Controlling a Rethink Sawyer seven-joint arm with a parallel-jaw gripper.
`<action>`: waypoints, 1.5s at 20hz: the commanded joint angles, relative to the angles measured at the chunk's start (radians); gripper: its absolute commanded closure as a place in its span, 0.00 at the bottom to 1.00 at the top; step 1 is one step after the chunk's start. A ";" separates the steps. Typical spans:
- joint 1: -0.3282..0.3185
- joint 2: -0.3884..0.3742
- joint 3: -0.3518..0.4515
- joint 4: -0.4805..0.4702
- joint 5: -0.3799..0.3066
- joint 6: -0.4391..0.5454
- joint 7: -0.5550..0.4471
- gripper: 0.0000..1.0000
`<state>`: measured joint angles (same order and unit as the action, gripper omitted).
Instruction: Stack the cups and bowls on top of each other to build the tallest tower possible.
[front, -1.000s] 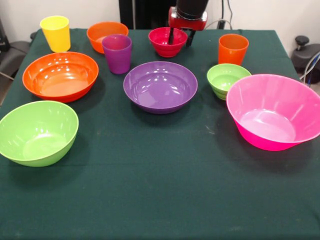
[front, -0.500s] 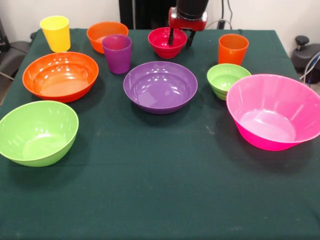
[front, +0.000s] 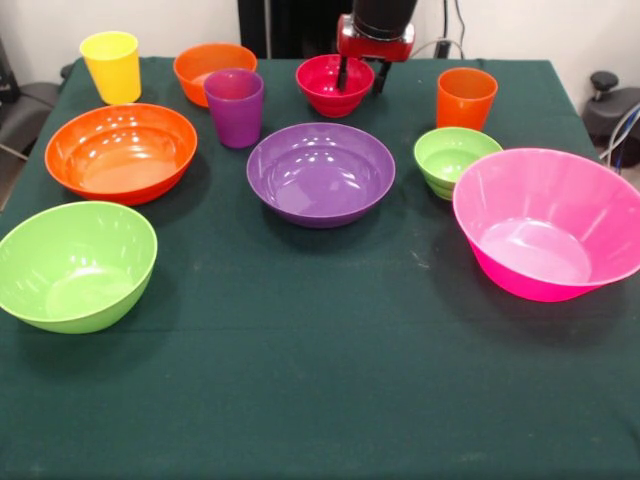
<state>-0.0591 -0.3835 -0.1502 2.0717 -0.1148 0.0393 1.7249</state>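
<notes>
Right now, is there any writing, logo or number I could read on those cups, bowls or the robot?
None can be read. The cups, such as the yellow cup, and the bowls, such as the pink bowl, are plain plastic; the gripper and the green tablecloth show no lettering.

Very little changed across the second before this moment. The small red-magenta bowl (front: 334, 84) shifted a shade toward the left of the front view and settled a touch lower between the first picture and the next one; after that it lay as it does now. The gripper (front: 361, 74) straddled that bowl's rim (one finger inside, the other outside on the right) and showed no shift that can be made out. No other change was visible.
</notes>
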 joint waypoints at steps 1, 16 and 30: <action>-0.016 0.026 0.088 -0.119 -0.032 -0.056 0.100 0.00; -0.023 0.025 0.093 -0.120 -0.025 -0.035 0.099 0.00; -0.037 0.016 0.100 -0.132 -0.024 -0.020 0.093 0.00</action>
<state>-0.0809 -0.3835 -0.1501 2.0613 -0.1148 0.0393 1.7249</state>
